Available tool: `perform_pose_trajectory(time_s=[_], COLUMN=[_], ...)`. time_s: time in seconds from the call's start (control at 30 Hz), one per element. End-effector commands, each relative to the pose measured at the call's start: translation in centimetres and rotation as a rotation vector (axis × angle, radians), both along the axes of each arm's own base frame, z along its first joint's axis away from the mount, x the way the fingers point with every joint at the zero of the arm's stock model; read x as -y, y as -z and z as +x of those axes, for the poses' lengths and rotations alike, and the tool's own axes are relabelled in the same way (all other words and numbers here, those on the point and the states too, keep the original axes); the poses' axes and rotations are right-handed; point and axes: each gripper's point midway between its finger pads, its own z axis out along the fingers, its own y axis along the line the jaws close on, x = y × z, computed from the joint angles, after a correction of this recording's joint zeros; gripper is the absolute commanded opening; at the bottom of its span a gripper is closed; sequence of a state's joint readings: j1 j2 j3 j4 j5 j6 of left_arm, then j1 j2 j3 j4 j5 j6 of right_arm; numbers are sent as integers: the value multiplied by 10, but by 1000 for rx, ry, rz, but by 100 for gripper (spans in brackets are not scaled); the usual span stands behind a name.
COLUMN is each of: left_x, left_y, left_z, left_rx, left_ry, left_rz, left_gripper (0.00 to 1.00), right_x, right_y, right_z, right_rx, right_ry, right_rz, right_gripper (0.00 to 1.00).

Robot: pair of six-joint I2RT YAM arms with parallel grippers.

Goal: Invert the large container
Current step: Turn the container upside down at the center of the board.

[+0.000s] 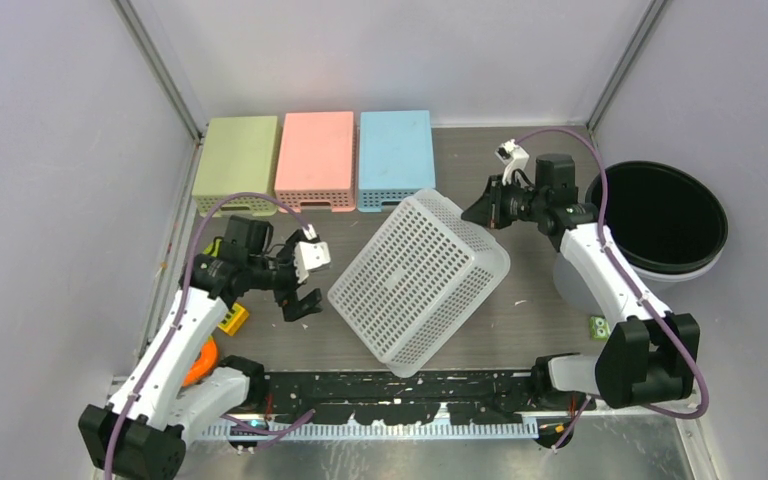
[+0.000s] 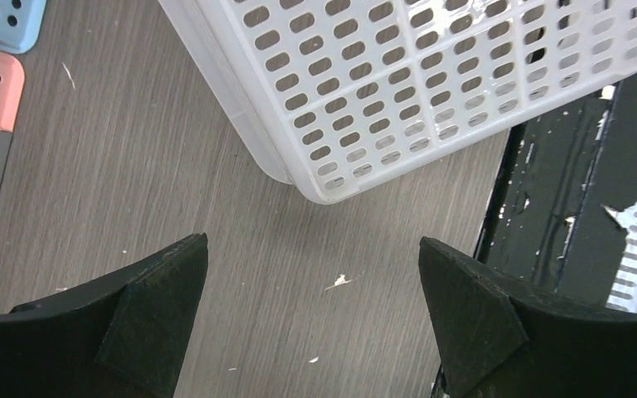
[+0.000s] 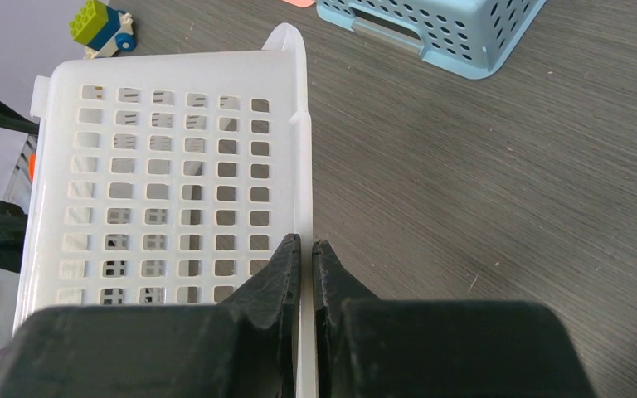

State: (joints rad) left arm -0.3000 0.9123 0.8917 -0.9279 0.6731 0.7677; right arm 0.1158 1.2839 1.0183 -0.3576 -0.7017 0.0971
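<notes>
The large container point(image 1: 420, 280) is a white perforated basket in the middle of the table, tipped so that a gridded face looks up at the top camera. My right gripper point(image 1: 476, 212) is at its far right corner. In the right wrist view this gripper point(image 3: 307, 242) is shut on the basket's thin white rim point(image 3: 300, 133), one finger on each side. My left gripper point(image 1: 298, 287) hangs open just left of the basket, apart from it. In the left wrist view the left gripper point(image 2: 313, 245) has only bare table between its fingers, and the basket's corner point(image 2: 332, 178) lies beyond them.
Green point(image 1: 237, 160), pink point(image 1: 316, 158) and blue point(image 1: 396, 156) small baskets line the back. A black round bin point(image 1: 660, 215) stands at the right. A yellow block point(image 1: 232, 318) and an orange toy point(image 1: 200, 362) lie by the left arm, and a green block point(image 1: 598, 326) by the right one.
</notes>
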Motion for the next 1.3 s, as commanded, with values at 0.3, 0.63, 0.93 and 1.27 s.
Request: perform_pose_trajectory(time_s=[0.3, 0.63, 0.93, 1.27], left_x=[17, 27, 34, 47], left_y=[32, 60, 55, 60], left_z=[30, 48, 61, 55], left_rx=[107, 196, 219, 176], left_ry=[6, 12, -45, -9], left_rz=[41, 165, 123, 111], left_gripper=[100, 100, 100, 100], right_x=[0, 0, -4, -30], right_y=[4, 14, 33, 59], right_z=[17, 18, 12, -10], right_rx=[49, 24, 7, -18], right_ry=[16, 13, -32, -173], right_rz=[7, 5, -10, -42], right_gripper=[1, 1, 2, 12])
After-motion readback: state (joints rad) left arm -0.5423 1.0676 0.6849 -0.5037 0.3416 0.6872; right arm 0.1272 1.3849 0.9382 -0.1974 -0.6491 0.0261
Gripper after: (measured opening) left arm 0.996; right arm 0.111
